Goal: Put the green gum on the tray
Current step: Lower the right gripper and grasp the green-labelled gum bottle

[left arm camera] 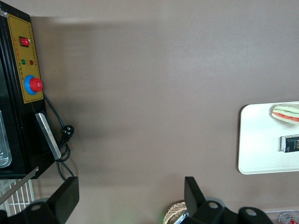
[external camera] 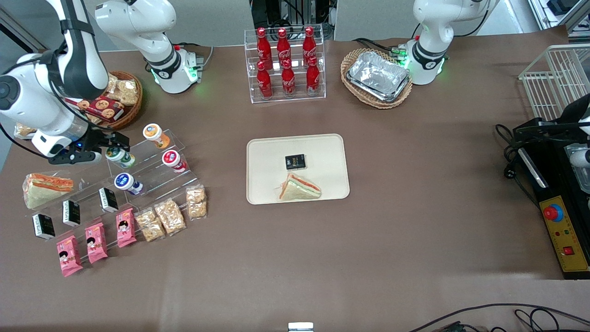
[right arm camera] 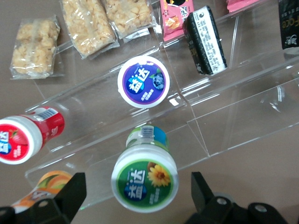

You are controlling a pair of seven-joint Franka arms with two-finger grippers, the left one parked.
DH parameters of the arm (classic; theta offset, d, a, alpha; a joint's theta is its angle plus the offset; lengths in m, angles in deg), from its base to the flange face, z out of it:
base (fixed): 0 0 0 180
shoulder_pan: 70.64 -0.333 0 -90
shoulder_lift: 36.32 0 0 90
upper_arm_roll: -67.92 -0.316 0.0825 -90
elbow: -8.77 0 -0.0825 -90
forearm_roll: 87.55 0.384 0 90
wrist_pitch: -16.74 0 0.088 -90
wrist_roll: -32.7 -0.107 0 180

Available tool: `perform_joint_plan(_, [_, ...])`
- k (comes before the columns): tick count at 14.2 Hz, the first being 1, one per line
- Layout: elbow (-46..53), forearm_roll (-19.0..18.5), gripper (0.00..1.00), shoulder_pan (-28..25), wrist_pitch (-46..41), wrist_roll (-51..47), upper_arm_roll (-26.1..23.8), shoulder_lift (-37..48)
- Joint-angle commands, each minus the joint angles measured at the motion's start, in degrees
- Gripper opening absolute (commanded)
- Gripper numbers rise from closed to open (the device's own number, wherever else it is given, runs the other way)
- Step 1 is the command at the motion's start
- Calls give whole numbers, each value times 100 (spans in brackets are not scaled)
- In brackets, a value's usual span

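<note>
The green gum (external camera: 120, 157) is a small white bottle with a green lid, lying on a clear acrylic step rack (external camera: 138, 170) toward the working arm's end of the table. In the right wrist view the green gum (right arm camera: 145, 176) sits between my two fingers, with a gap on each side. My gripper (external camera: 107, 146) is open, right at the bottle, not closed on it. The cream-beige tray (external camera: 322, 152) lies at the table's middle and holds a black packet (external camera: 295, 162) and a sandwich (external camera: 298, 188).
On the rack beside the green gum are an orange-lidded bottle (external camera: 154, 133), a red-lidded bottle (external camera: 173, 160) and a blue-lidded bottle (external camera: 125, 182). Nearer the front camera lie black cartons (external camera: 71, 212), pink snack bags (external camera: 96, 243) and cracker bags (external camera: 169, 216). A wrapped sandwich (external camera: 46, 188) lies on the rack.
</note>
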Motion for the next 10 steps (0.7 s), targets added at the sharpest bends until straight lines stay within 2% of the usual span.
perform_joint_plan(1, [-80, -74, 100, 18, 287, 79, 5, -117])
perform_joint_plan(6, [-318, -74, 100, 27, 542, 88, 5, -117])
perform_joint_plan(7, [-318, -74, 96, 27, 542, 88, 13, -126])
perform_joint_plan(8, [-318, -74, 86, 27, 551, 88, 5, -135])
perform_joint_plan(10, [-309, -74, 79, 36, 656, 79, 13, -144])
